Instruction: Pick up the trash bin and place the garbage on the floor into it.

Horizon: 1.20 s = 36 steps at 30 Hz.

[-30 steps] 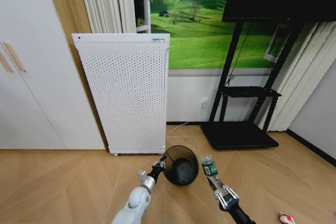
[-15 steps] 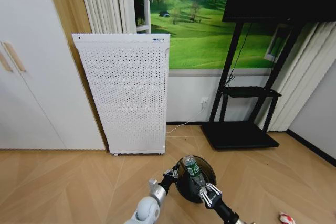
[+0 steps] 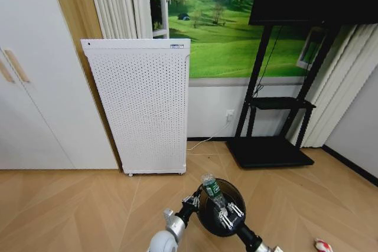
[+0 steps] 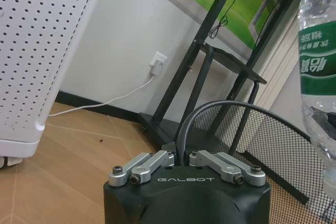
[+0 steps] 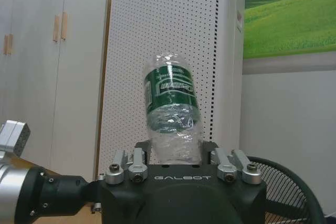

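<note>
My left gripper (image 3: 192, 200) is shut on the rim of the black wire-mesh trash bin (image 3: 231, 203) and holds it off the floor (image 3: 71, 205), mouth tilted toward me. In the left wrist view the jaws (image 4: 181, 157) clamp the bin's rim (image 4: 247, 109). My right gripper (image 3: 226, 215) is opening around the lower end of a clear plastic bottle with a green label (image 3: 210, 188), upright over the bin's mouth. The right wrist view has the bottle (image 5: 170, 106) standing up from the gripper (image 5: 178, 157). A red-and-white wrapper (image 3: 322, 245) lies on the floor at the right.
A tall white perforated appliance (image 3: 144, 104) stands against the wall ahead, beside white cupboards (image 3: 29, 87). A black TV stand (image 3: 271, 146) sits at the right by the wall, and a cable runs from the appliance to a socket (image 3: 230, 113). Open parquet stretches left of the arms.
The right gripper has carried the bottle left, from beside the bin to over its mouth. The left gripper has brought the bin nearer to me and a little right.
</note>
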Available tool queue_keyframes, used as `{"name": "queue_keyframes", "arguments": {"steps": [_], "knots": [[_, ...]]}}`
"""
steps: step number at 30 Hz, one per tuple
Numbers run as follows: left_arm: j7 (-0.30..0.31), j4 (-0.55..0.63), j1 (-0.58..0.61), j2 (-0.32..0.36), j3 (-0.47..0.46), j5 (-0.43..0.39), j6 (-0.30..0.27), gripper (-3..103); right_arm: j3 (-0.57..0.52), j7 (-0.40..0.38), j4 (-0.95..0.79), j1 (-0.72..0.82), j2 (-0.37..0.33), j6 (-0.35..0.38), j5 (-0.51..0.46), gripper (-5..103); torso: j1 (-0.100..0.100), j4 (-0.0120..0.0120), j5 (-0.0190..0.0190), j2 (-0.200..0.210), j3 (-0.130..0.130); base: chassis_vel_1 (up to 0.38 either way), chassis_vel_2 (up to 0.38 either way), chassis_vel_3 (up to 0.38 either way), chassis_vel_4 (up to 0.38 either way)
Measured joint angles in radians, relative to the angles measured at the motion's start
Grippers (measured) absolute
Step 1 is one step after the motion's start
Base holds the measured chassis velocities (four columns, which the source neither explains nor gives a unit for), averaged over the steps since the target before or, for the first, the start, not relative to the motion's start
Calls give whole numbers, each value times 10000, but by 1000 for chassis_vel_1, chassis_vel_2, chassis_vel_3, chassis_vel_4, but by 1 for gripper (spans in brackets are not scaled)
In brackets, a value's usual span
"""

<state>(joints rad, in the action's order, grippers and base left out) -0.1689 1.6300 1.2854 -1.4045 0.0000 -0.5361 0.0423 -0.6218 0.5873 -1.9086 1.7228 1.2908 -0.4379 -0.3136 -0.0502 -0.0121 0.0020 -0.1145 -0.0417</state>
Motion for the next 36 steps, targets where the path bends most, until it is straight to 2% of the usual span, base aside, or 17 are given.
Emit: {"name": "queue_keyframes", "arguments": {"steps": [3,4,5,6,8,9,10,12,13,15,17,18,21,22,24,27,36], "knots": [[4,175,224,168,-168,-58,0,7,-26,-65,-14,47,29,-15,0,65,0,7,-37,0,0,0,0,0,0],[4,175,224,168,-168,-58,0,7,-26,-65,-14,47,29,-15,0,65,0,7,-37,0,0,0,0,0,0],[6,231,332,249,-278,-68,0,7,-36,-96,-15,55,39,-33,-5,70,0,14,-57,0,0,0,0,0,0],[6,250,366,277,-310,-79,0,7,-38,-105,-16,57,42,-41,-7,76,0,16,-60,0,0,0,0,0,0],[7,290,420,323,-350,-97,0,7,-43,-119,-16,60,45,-49,-9,76,0,17,-64,0,0,0,0,0,0],[7,318,452,359,-367,-116,0,7,-50,-131,-18,63,46,-54,-12,82,0,19,-64,-1,0,0,0,0,0],[7,318,452,359,-367,-116,0,7,-50,-131,-18,63,46,-54,-12,82,0,19,-64,-1,0,0,0,0,0],[1,535,631,647,-685,-251,-1,7,-87,-170,-34,78,40,-80,-55,96,0,6,-43,-1,0,0,0,0,0],[3,695,763,806,-902,-307,-4,7,-101,-178,-41,93,35,-96,-109,99,0,7,-35,0,0,0,0,0,0],[1,794,834,867,-1005,-354,-20,7,-104,-215,-49,100,44,-104,-164,99,0,4,-34,0,0,0,0,0,0],[51,1146,1134,875,-1800,-552,-47,7,-117,-1017,35,13,172,-147,-416,100,0,-1,-28,-1,0,0,0,0,0],[51,1146,1134,875,-1800,-552,-47,7,-117,-1017,35,13,172,-147,-416,100,0,-1,-28,-1,0,0,0,0,0],[40,1400,1377,876,-2385,-677,-48,7,-327,-2051,599,-474,47,-121,4,100,0,1,-23,0,0,0,0,0,0],[40,1400,1377,876,-2385,-677,-48,7,-327,-2051,599,-474,47,-121,4,100,0,1,-23,0,0,0,0,0,0],[24,1528,1479,883,-2631,-759,-48,7,-476,-2543,909,-760,-59,-68,306,100,0,2,-22,0,0,0,0,0,0],[11,1814,1726,903,-3140,-973,-55,7,-707,-3428,1437,-1119,-404,326,256,100,0,1,-21,0,0,0,0,0,0],[-8,2093,2058,675,-3916,-1255,-56,7,-889,-3596,2771,-1436,-651,397,-105,100,-1,-1,-19,0,0,0,0,0,0]]}}
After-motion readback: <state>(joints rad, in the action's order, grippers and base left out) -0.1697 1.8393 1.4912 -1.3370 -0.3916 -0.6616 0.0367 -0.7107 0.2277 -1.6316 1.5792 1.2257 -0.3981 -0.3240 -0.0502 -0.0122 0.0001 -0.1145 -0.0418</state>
